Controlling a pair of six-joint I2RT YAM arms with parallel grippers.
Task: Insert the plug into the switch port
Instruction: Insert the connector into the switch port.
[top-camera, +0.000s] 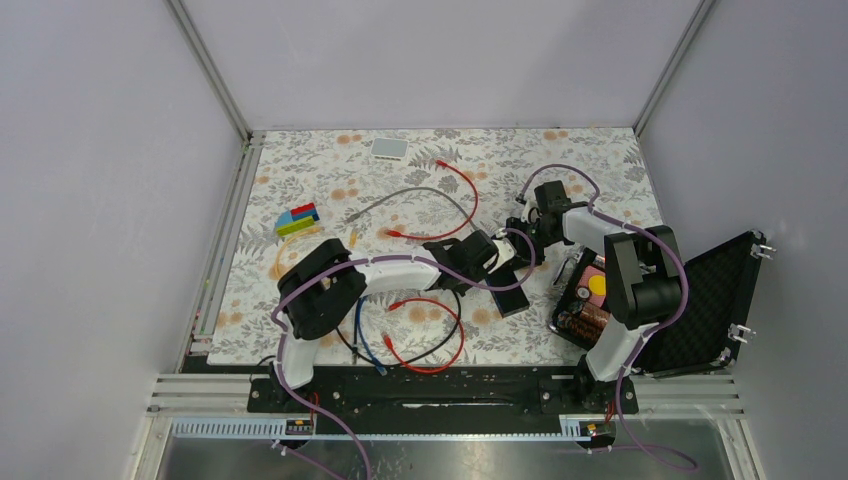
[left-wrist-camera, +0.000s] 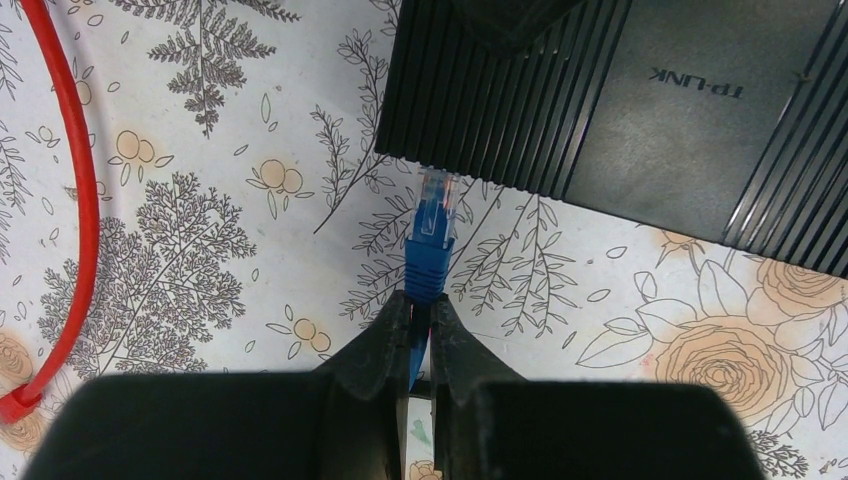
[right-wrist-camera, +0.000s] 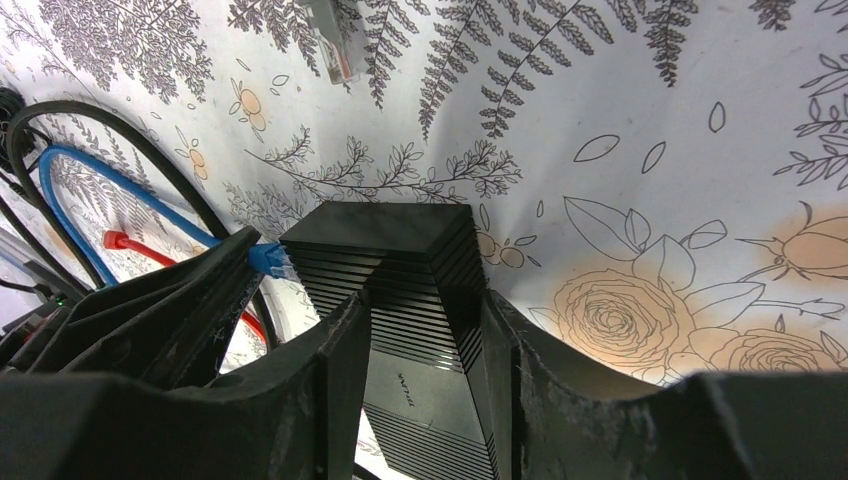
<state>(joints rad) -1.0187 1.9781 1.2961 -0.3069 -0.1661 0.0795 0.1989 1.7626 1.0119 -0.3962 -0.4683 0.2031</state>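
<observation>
Blue plug (left-wrist-camera: 432, 215) pinched in left claw (left-wrist-camera: 422, 305), tip at black switch (left-wrist-camera: 620, 110) edge, right claw (right-wrist-camera: 420, 320) gripping its sides

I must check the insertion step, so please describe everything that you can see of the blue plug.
The blue plug has a clear plastic tip and a blue rubber-like boot. The left gripper, shut on the boot, points it at the black switch. Its tip reaches the switch's edge; whether it has entered a port is hidden.
</observation>
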